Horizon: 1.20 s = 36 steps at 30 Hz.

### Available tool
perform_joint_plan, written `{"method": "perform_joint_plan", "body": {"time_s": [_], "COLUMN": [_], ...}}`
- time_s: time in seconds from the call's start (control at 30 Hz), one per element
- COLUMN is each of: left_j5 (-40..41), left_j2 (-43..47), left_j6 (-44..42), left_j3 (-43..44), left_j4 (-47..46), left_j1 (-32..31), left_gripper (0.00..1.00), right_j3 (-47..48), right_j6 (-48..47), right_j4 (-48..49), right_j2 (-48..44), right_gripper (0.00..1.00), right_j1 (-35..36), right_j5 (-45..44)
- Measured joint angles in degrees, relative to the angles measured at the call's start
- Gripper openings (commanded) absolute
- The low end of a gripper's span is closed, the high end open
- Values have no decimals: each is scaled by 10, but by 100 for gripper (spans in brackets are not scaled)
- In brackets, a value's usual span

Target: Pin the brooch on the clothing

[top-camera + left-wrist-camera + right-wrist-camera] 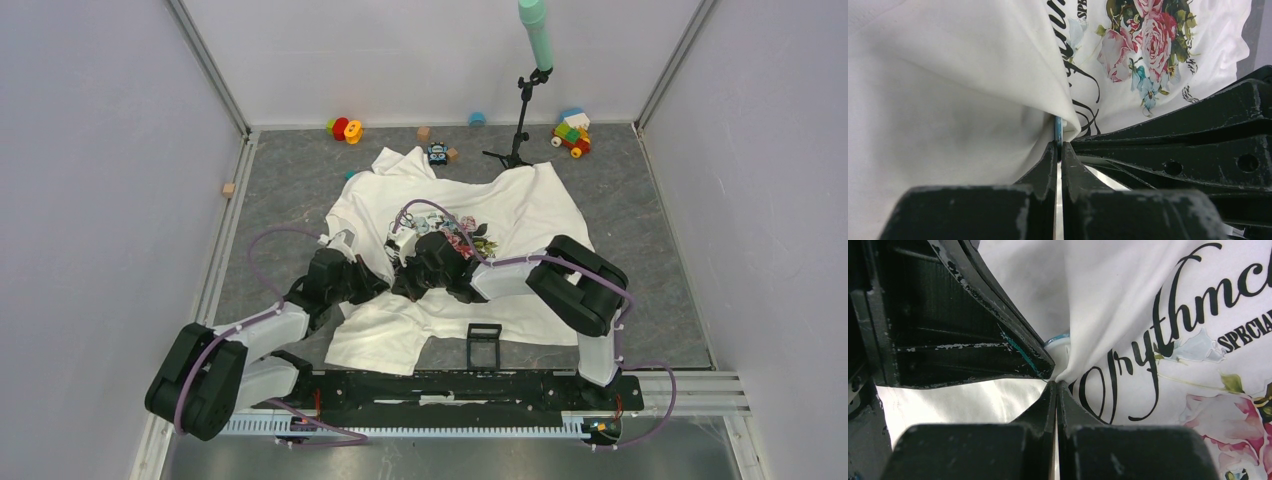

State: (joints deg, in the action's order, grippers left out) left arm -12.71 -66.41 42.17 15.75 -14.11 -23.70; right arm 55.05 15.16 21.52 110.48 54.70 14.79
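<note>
Two black grippers meet at a raised fold of a large white rose-printed T-shirt (520, 205) on the grey table (640, 260).
Left gripper (1058, 146): fingers almost together, clamped on the small round blue-edged brooch (1058, 131), which is edge-on against the fold beside the black script. Right gripper (1056, 385): fingers pressed together, tips touching that fold; whether cloth is caught between them cannot be told.

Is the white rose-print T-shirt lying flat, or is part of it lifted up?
Partly lifted: the white rose-print T-shirt peaks in a fold by the lettering, at the shut left end effector holding the blue-edged brooch.
</note>
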Motion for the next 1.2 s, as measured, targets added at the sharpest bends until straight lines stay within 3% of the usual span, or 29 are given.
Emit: {"method": "perform_joint_plan", "body": {"time_s": [1.2], "left_j5": [23], "left_j2": [50], "left_j6": [0], "left_j3": [-59], "left_j4": [-58], "left_j1": [4], "left_gripper": [2], "right_j3": [49], "right_j6": [-3], "right_j4": [-43], "right_j2": [30], "right_gripper": [0], "right_j1": [-4], "right_j5": [37]}}
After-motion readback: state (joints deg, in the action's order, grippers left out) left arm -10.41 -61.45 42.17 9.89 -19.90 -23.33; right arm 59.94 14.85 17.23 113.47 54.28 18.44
